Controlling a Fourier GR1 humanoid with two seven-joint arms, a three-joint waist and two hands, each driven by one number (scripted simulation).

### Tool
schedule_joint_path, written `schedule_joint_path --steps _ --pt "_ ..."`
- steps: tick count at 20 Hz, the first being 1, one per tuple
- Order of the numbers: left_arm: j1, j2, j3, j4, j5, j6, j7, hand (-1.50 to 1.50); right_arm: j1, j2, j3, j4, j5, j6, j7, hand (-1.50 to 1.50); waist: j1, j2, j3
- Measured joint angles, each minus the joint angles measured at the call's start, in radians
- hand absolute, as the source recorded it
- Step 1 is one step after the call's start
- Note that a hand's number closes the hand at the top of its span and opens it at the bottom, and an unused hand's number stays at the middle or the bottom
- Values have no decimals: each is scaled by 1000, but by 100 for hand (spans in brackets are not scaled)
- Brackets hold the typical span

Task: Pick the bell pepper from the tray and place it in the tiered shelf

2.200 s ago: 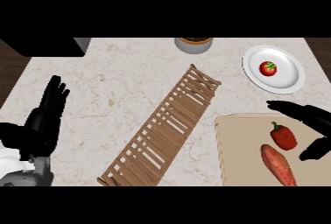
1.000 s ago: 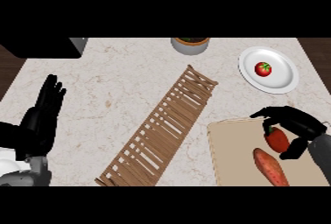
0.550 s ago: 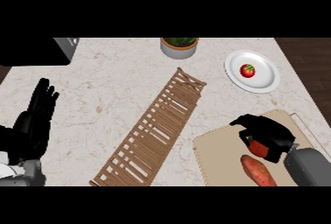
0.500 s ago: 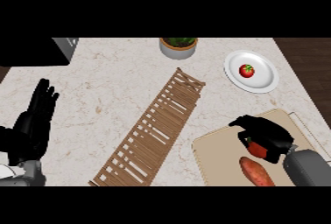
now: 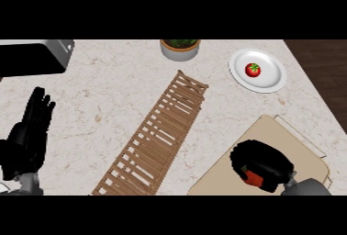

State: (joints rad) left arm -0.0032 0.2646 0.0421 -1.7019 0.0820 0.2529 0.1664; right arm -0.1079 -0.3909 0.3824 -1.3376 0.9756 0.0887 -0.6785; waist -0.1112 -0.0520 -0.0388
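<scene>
The right hand (image 5: 261, 163) is curled over the red bell pepper (image 5: 252, 177) on the tray (image 5: 291, 140), so it wants a clean straight lift before swinging toward the slatted tiered shelf (image 5: 159, 135).

Both hands are matte black with thick, blocky fingers. The left hand (image 5: 30, 133), at nine o'clock, runs into a black wrist with a bit of grey forearm below it. The right hand (image 5: 261, 164), at four o'clock, joins a rounded grey forearm.
</scene>
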Motion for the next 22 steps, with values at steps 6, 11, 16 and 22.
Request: schedule_joint_path --steps 6,11,16,22 --pt "11 4 13 -4 -1 5 -3 0 106 71 -70 -267 -170 114 123 150 -16 11 20" --pt "21 -1 0 -19 -1 -5 -5 0 167 73 -137 -577 -256 250 323 150 7 21 25" --pt "2 -3 -12 -16 7 -30 -16 0 216 145 -154 -873 -343 375 597 150 51 36 31" --pt "-38 -16 -23 3 3 -52 -21 0 83 289 -108 -982 -395 453 951 150 97 48 36"
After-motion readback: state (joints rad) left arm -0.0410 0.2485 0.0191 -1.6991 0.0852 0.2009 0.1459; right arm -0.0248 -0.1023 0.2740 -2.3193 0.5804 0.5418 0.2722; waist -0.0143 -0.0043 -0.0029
